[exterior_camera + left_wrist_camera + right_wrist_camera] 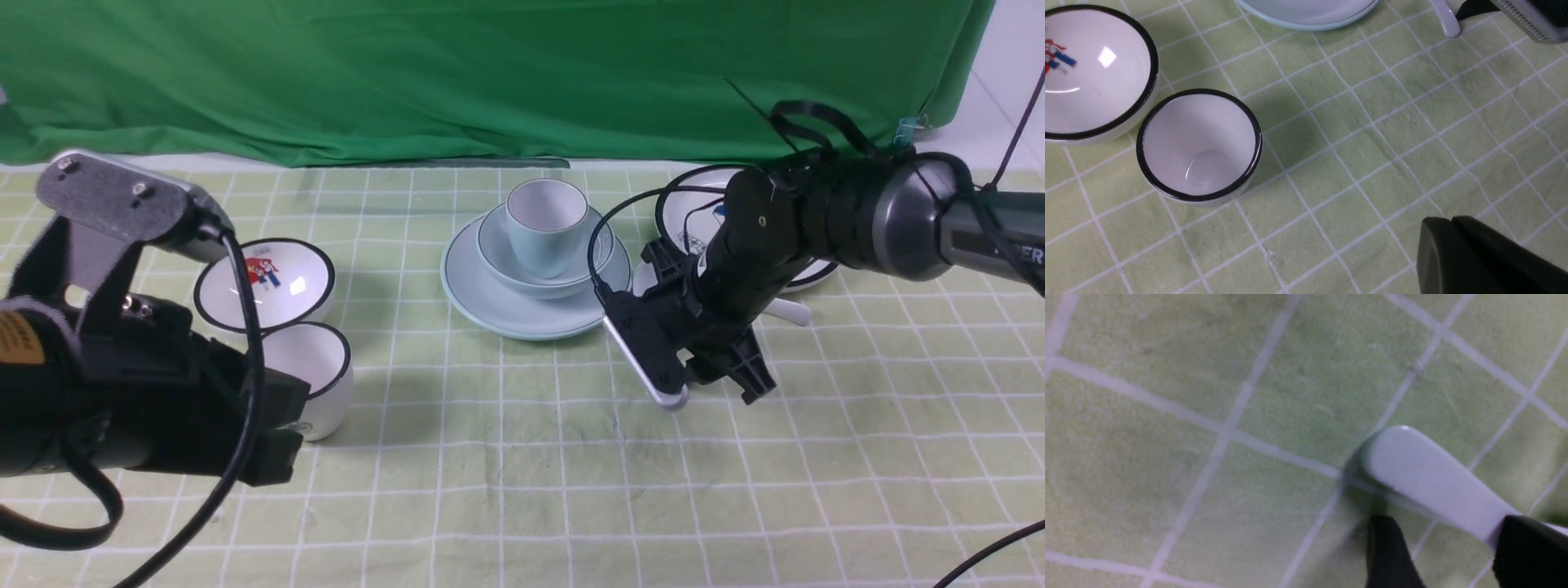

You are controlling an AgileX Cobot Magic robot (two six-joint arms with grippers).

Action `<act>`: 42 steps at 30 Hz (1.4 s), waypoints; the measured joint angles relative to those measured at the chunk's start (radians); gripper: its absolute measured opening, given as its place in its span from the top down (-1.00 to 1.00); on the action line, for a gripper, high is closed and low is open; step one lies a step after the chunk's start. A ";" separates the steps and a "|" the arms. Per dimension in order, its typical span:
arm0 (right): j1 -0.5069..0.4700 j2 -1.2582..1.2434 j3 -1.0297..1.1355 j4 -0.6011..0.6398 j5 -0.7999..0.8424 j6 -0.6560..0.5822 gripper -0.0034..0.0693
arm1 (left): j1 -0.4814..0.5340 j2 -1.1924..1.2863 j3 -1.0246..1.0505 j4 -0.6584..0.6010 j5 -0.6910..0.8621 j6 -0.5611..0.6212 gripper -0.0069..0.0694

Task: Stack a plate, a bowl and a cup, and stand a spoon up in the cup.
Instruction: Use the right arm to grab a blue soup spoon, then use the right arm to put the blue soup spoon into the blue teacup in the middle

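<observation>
The pale blue-green plate (522,314) lies mid-table with the bowl (500,255) on it and the cup (545,224) standing in the bowl. The plate's edge also shows in the left wrist view (1306,24). My right gripper (731,380) is low over the cloth just right of the stack. In the right wrist view it (1457,555) is open, and the spoon's pale handle (1429,479) lies on the cloth and runs under one fingertip (1531,551). The spoon's scoop end is hidden. My left gripper (1453,222) is shut and empty, above the cloth at the front left (277,441).
A white black-rimmed bowl with a red picture (265,282) and a white black-rimmed cup (314,376) stand at the left, close to my left arm. A white cartoon plate (694,208) lies behind my right arm. A white spoon handle (788,310) pokes out beside it.
</observation>
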 joint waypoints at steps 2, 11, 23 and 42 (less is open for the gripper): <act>0.006 0.001 0.000 0.000 -0.008 -0.001 -0.01 | 0.000 0.000 0.000 -0.004 0.000 0.001 0.90; 0.049 0.027 0.000 -0.003 -0.098 0.004 0.17 | 0.000 0.000 0.000 -0.025 0.001 0.016 0.90; 0.090 0.024 -0.001 -0.005 -0.085 0.156 0.70 | 0.000 -0.003 0.000 -0.029 0.010 0.028 0.90; 0.116 -0.126 -0.047 0.852 -0.562 0.745 0.70 | 0.000 -0.003 0.000 -0.032 -0.017 0.050 0.90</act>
